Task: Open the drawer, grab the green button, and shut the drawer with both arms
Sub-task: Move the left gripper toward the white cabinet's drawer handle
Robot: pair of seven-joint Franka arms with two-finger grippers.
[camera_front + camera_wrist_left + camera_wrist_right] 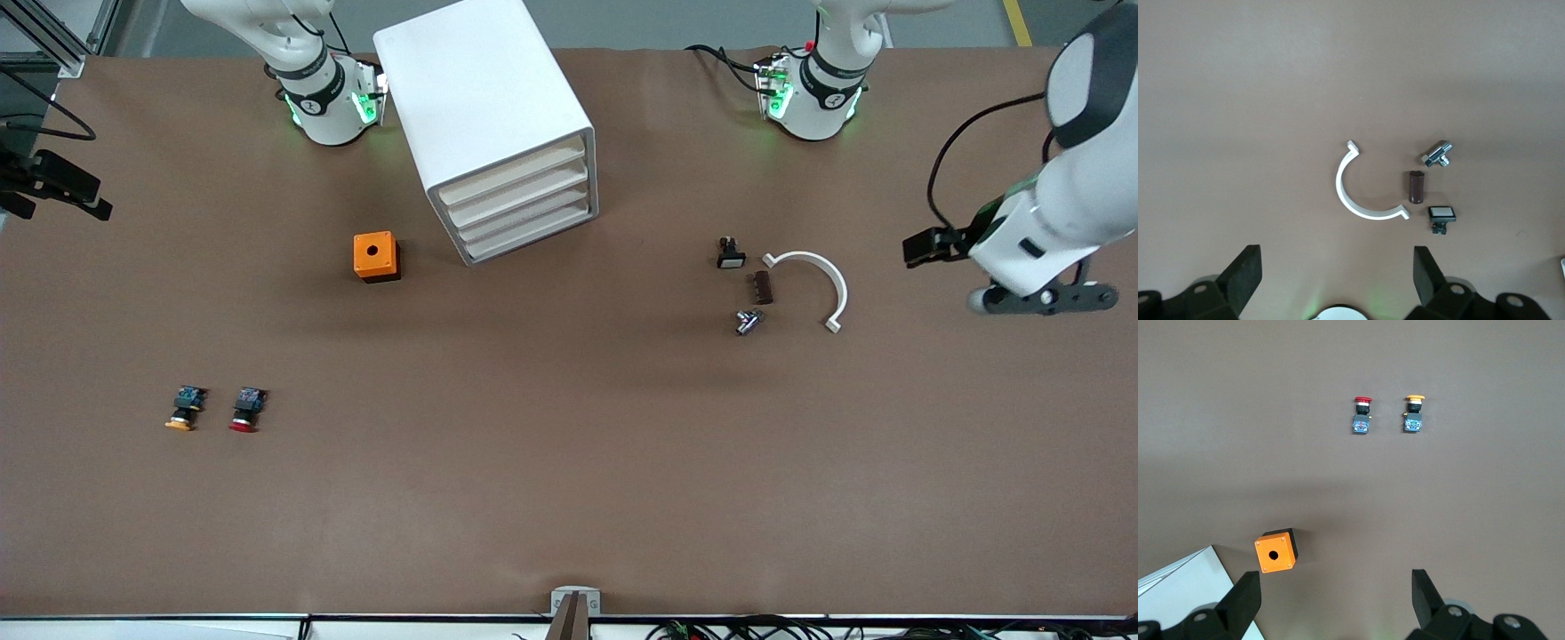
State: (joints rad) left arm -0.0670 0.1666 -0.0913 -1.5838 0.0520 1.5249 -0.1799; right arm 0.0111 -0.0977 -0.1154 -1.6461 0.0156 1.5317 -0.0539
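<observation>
The white drawer cabinet [484, 107] stands between the two arm bases. Its stacked drawers [523, 203] are all shut. The green button is hidden. My left gripper [1049, 300] hangs over the table at the left arm's end, beside a white C-shaped clamp [813, 277]. In the left wrist view this left gripper [1337, 277] is open with nothing between its fingers [1245, 275]. My right gripper [1337, 597] is open and empty too, high over the table beside the orange box [1275, 553]. It shows at the left edge of the front view.
An orange box [376, 256] with a hole sits beside the cabinet. A yellow-capped button [184, 409] and a red-capped button [247, 410] lie nearer the front camera. By the clamp lie a black switch [731, 253], a brown cylinder [763, 287] and a metal fitting [749, 321].
</observation>
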